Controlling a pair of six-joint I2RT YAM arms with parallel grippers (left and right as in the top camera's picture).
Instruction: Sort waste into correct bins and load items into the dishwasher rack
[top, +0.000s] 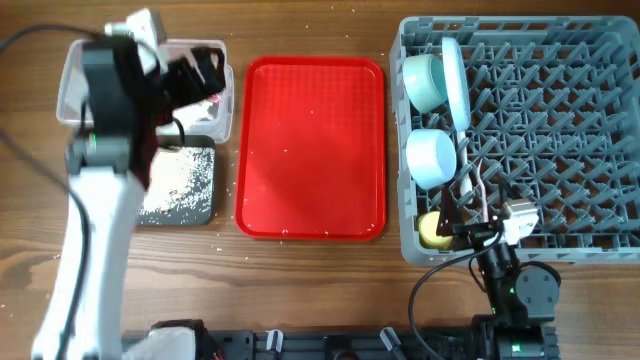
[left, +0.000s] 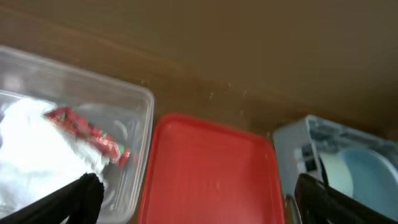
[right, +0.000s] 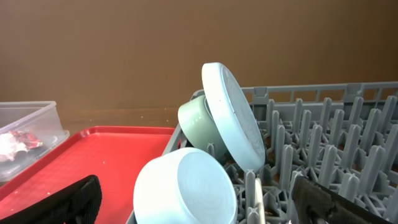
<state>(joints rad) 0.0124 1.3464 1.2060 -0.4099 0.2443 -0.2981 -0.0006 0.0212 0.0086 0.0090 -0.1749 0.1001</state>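
The clear tub at the back left holds the white napkin and the red wrapper. My left gripper hovers over the tub, open and empty; its fingers show wide apart in the left wrist view. The black tray holds white crumbs. The grey rack holds two light blue bowls, an upright plate, a yellow cup and white cutlery. My right gripper is open by the rack's front left corner, facing a bowl and the plate.
The flat red serving tray lies between the bins and the rack, with a few specks on it. Crumbs are scattered on the wooden table around the black tray. Cables run across the back left and behind the right arm.
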